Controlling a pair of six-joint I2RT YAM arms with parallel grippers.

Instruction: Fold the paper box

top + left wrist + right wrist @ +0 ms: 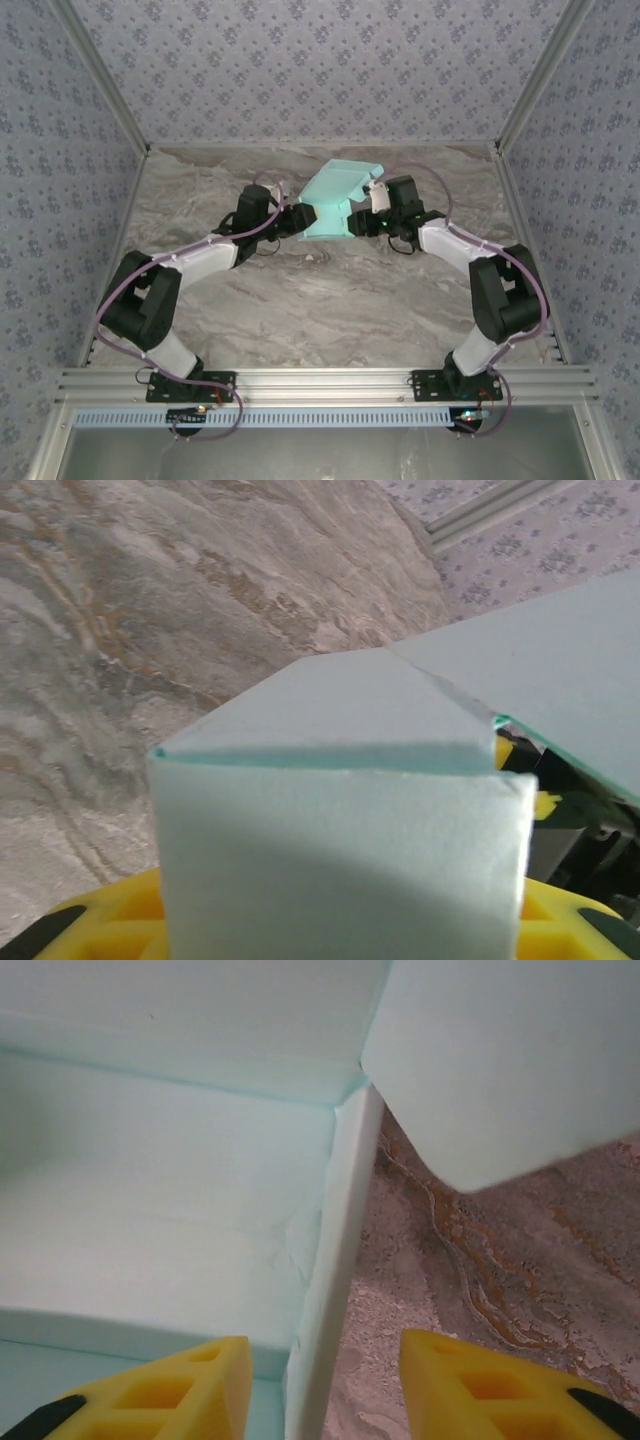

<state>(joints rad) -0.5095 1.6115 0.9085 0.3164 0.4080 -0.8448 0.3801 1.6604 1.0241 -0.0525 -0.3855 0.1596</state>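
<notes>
- Currently the box (335, 200) is at the far middle of the table (300, 310), between the two grippers. I cannot tell whether it rests on the top.
- The box is pale aqua thin card with matte, plain faces. It is part-folded and not closed.
- Top view: a broad panel angles toward the far right, with a small tabbed edge at its far corner. A narrower folded body runs toward the near left.
- Left wrist view: a squared, folded end faces the camera, with a crisp greener crease along its top edge. A flat face slopes off behind it, and another flat panel spreads at the right.
- Right wrist view: looks into the open inside, showing the floor, a back wall and a thin side wall standing upright. A loose flap with a rounded corner hangs at upper right over the table.
- The left gripper (296, 222) has yellow fingers (100, 925) on either side of the folded end, clamped on the box.
- The right gripper (368, 208) has its yellow fingers (480, 1385) apart. The side wall stands in the gap, nearer the left finger and clear of the right.
- The table is grey-brown marble pattern; the walls (300, 60) are papered in a floral print.
</notes>
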